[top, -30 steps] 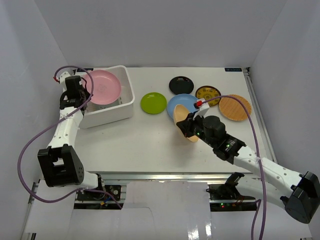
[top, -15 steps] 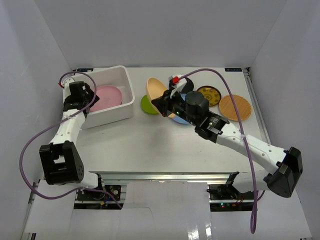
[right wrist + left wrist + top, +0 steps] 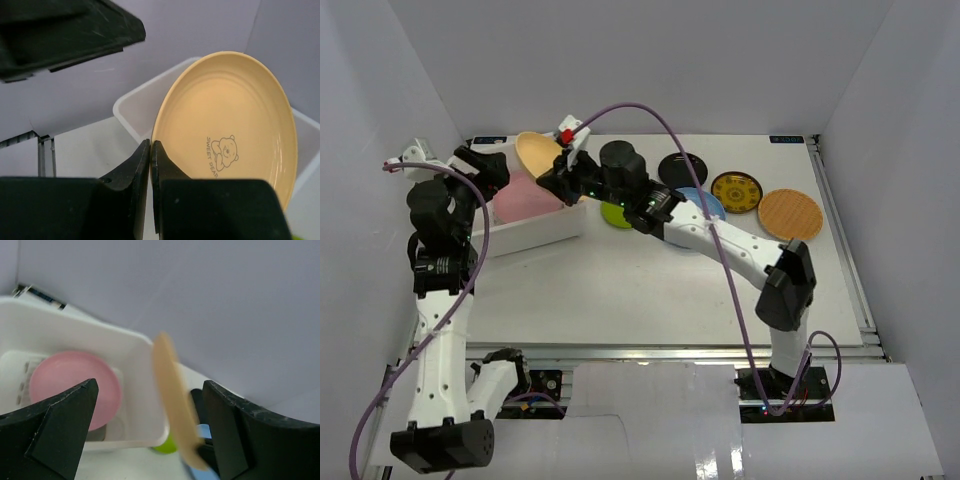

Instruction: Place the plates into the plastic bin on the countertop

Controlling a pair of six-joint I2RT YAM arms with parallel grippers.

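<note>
Clenched with the right jaws, almost blade to blade, on the lower rim of the tan plate [image 3: 225,135], bear print facing the wrist camera. Held tilted on edge, off the tabletop [image 3: 620,290], over the far right corner of the bin [image 3: 545,232], not yet inside. From the left wrist, seen edge-on just beside the bin's right wall. Left jaws spread wide and released, gripping nothing, both black fingers [image 3: 65,420] clear of everything, raised at the bin's far left side and looking down into it. In the bin: only the pink plate [image 3: 75,385], lying flat on the slotted bottom toward the right, with bare floor to its left. Out on the tabletop, right of the bin: lime plate [image 3: 615,213] nearest and partly under the right arm, then blue plate [image 3: 705,205], likewise partly covered, black plate [image 3: 682,168] behind it, yellow-patterned dark plate [image 3: 736,190], and orange plate [image 3: 790,213] close to the right-hand rail [image 3: 837,230]. Bin tight against the left wall of the enclosure and near the far edge. Broad bare stretch of tabletop along the near side, in front of bin and plates alike.
</note>
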